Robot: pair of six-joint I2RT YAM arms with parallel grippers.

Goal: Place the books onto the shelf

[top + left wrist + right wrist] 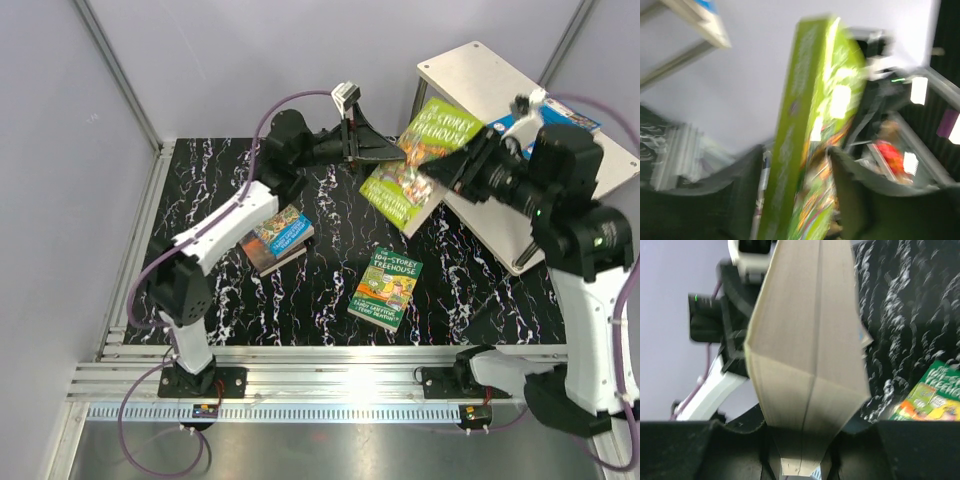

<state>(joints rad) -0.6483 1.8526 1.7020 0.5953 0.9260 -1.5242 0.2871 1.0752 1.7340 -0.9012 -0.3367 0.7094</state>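
Note:
A green Treehouse book (437,128) hangs in the air in front of the shelf (470,72). My right gripper (443,168) is shut on its right edge. In the right wrist view its cream page edges (807,355) fill the space between the fingers (860,450). My left gripper (390,152) is at the book's left edge. In the blurred left wrist view the book (812,125) stands between the spread fingers (742,195), with a gap on the left side. Another green book (386,290) lies flat on the table.
A blue-covered book (280,232) lies on top of a dark one at the table's left. Another blue book (558,118) rests on the shelf's top board at the far right. The marbled black table (220,180) has a metal rail along its near edge (320,385).

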